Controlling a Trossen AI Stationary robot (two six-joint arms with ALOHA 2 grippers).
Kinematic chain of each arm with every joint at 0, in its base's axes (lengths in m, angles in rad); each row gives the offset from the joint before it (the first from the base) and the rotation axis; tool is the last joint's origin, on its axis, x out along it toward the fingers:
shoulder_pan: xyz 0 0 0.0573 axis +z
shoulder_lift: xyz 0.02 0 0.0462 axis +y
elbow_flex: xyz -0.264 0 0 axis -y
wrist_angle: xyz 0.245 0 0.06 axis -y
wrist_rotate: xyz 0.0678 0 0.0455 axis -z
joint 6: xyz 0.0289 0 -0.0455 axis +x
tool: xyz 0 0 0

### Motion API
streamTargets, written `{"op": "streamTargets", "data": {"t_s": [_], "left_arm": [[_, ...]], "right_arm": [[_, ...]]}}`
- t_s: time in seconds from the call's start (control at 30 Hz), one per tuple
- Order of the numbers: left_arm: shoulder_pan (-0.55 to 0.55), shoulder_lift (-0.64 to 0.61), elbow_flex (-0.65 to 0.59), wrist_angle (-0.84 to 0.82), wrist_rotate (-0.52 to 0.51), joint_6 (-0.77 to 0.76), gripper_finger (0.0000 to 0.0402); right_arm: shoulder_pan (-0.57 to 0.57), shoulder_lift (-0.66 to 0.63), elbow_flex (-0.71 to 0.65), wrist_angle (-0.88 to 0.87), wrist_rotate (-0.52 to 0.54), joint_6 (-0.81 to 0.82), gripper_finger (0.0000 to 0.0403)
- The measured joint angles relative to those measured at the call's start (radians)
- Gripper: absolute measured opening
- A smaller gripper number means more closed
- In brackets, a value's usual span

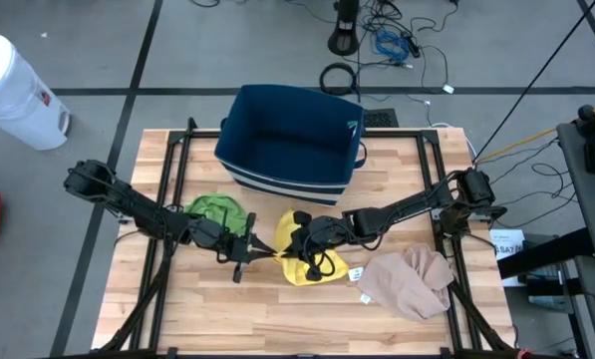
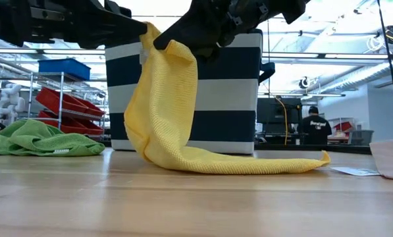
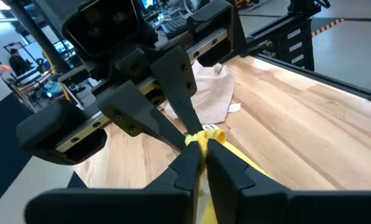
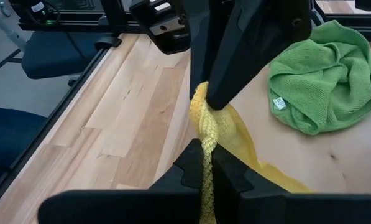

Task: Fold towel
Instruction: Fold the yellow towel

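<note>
- High view: the yellow towel lies bunched near the table's middle, in front of the blue bin. The left gripper and right gripper meet over it, close together. A green cloth sits to the left and a beige cloth to the right (both untouched).
- Low view: the yellow towel hangs from one raised bunch, its lower part trailing along the wooden table to the right. No flat fold is visible.
- Left wrist view: the left gripper is clamped on a pinch of yellow towel, the right arm's fingers meeting the same spot.
- Right wrist view: the right gripper is clamped on a twisted rope of yellow towel.
- Judgement: folding is at an early stage; the towel is gathered, not spread, so flattening and every fold appear left to do.
</note>
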Motion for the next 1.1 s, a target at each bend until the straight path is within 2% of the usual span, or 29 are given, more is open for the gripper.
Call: {"op": "streamTargets", "data": {"t_s": [0.23,0.43,0.77,0.93,1.1], "left_arm": [[0.000,0.000,0.000,-0.002,-0.001,0.000,0.0078],[0.000,0.006,0.000,-0.023,-0.001,0.001,0.0085],[0.029,0.013,0.000,0.014,-0.011,0.005,0.0085],[0.042,0.012,0.000,0.007,0.036,0.004,0.0083],[0.041,0.012,0.000,0.007,0.052,0.019,0.0042]], "right_arm": [[0.000,0.000,0.000,0.006,0.000,0.000,0.0006],[0.000,0.000,0.000,0.007,0.000,0.000,0.0006],[0.000,0.000,0.000,0.021,0.000,0.000,0.0006],[0.000,0.000,0.000,0.021,0.000,0.000,0.0006],[0.000,0.000,0.000,0.021,0.000,0.000,0.0006]]}}
